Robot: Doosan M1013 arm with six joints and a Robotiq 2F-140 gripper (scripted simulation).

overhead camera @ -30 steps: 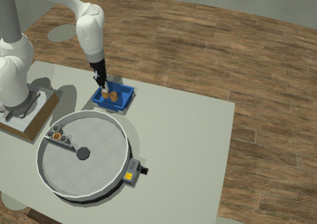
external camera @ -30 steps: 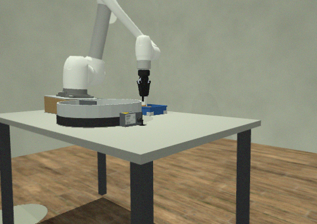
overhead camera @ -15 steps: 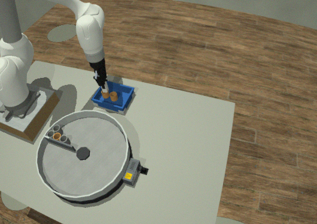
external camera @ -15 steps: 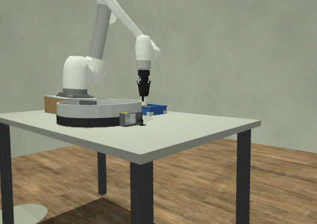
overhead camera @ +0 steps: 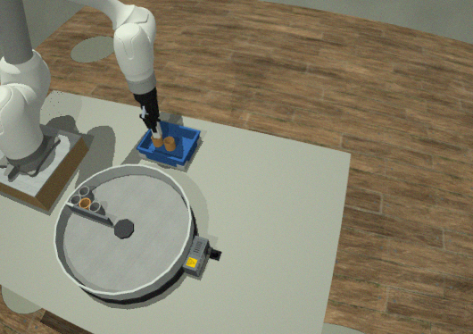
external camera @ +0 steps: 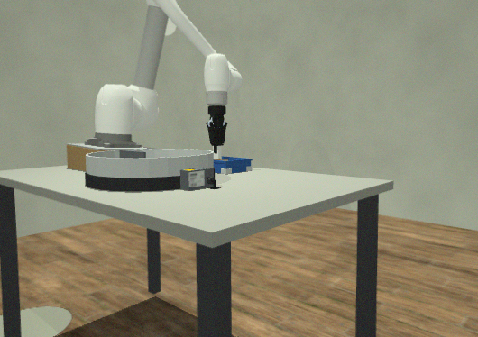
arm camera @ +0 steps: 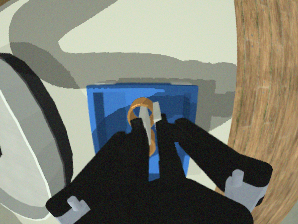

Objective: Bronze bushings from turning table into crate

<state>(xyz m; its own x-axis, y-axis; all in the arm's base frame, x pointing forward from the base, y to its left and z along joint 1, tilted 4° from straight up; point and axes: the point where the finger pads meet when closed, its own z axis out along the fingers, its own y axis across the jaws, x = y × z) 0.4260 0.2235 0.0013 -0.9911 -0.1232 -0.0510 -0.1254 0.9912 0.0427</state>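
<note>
My gripper [overhead camera: 156,132] [external camera: 216,154] [arm camera: 151,112] is down in the blue crate [overhead camera: 165,158] [external camera: 236,165] [arm camera: 120,89], shut on the wall of a bronze bushing [overhead camera: 157,142] [arm camera: 132,112], one fingertip inside its ring and one outside. A second bronze bushing [overhead camera: 170,144] [arm camera: 153,147] stands in the crate close beside it, partly hidden by the fingers in the wrist view. On the turning table [overhead camera: 134,264] [external camera: 144,168] [arm camera: 25,127], another bronze bushing [overhead camera: 85,203] stands among three steel bushings [overhead camera: 84,190] [overhead camera: 75,199] [overhead camera: 95,206]. They are grouped against the grey divider.
The grey divider [overhead camera: 91,214] runs from the turning table's raised rim to its dark hub [overhead camera: 124,229]. A grey drive box [overhead camera: 196,255] [external camera: 193,179] sits on its outer side. The arm's base stands on a wooden-sided block [overhead camera: 67,171] [external camera: 78,158] left of the crate.
</note>
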